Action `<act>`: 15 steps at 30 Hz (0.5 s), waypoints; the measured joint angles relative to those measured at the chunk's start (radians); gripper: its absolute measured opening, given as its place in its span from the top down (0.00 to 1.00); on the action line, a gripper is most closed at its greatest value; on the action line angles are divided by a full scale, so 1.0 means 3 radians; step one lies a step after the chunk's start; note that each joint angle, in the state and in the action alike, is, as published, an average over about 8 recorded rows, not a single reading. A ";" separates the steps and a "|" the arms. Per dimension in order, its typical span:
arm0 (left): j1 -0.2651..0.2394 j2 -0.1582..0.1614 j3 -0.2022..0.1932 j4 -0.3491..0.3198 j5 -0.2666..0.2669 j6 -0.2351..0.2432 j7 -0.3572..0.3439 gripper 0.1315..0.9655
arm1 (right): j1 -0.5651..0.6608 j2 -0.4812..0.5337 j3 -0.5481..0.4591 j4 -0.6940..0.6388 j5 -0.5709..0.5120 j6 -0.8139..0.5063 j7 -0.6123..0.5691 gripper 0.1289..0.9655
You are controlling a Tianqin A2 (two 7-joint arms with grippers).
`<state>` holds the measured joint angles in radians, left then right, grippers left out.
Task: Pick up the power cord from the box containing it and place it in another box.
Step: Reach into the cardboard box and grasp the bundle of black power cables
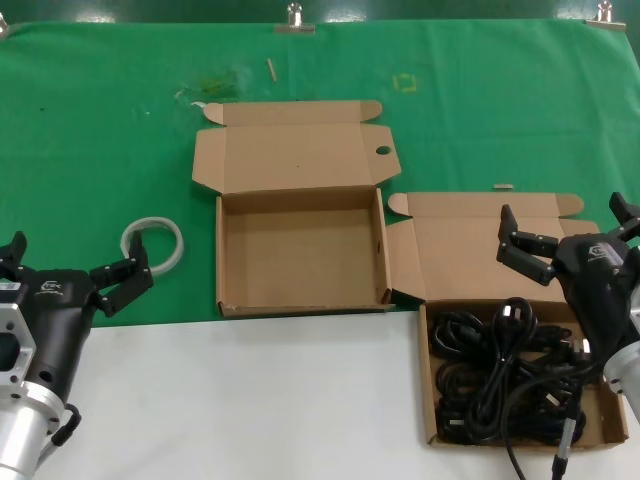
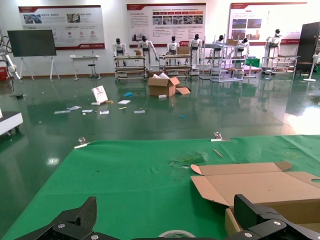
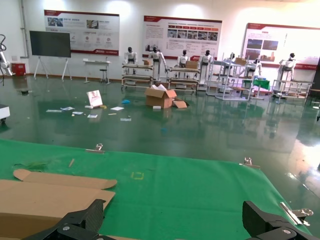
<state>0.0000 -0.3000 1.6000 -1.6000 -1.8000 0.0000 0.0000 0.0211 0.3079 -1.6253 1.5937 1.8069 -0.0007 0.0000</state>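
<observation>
The power cord lies among several tangled black cords in the box containing it, at the right in the head view, lid folded back. Left of it stands another box, bare inside, lid open towards the far side. My right gripper hangs open above that right box's lid, behind the cords, holding nothing. In the right wrist view the gripper shows only green cloth between its fingers. My left gripper waits open at the near left, apart from both boxes. The left wrist view has it wide open too.
A clear tape ring lies on the green mat between my left gripper and the bare box. Metal clips hold the mat's far edge. The white table surface runs along the near side.
</observation>
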 joint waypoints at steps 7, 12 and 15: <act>0.0000 0.0000 0.0000 0.0000 0.0000 0.0000 0.0000 0.00 | 0.0000 0.0000 0.0000 0.0000 0.0000 0.0000 0.0000 0.00; 0.0000 0.0000 0.0000 0.0000 0.0000 0.0000 0.0000 0.00 | 0.0001 0.0024 -0.0028 0.0015 0.0020 0.0016 0.0012 0.00; 0.0000 0.0000 0.0000 0.0000 0.0000 0.0000 0.0000 0.00 | -0.0003 0.0108 -0.0119 0.0072 0.0118 0.0083 0.0048 0.00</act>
<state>0.0000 -0.3000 1.6000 -1.6000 -1.8000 0.0000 0.0000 0.0203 0.3404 -1.6610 1.6152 1.8422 0.0242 0.0144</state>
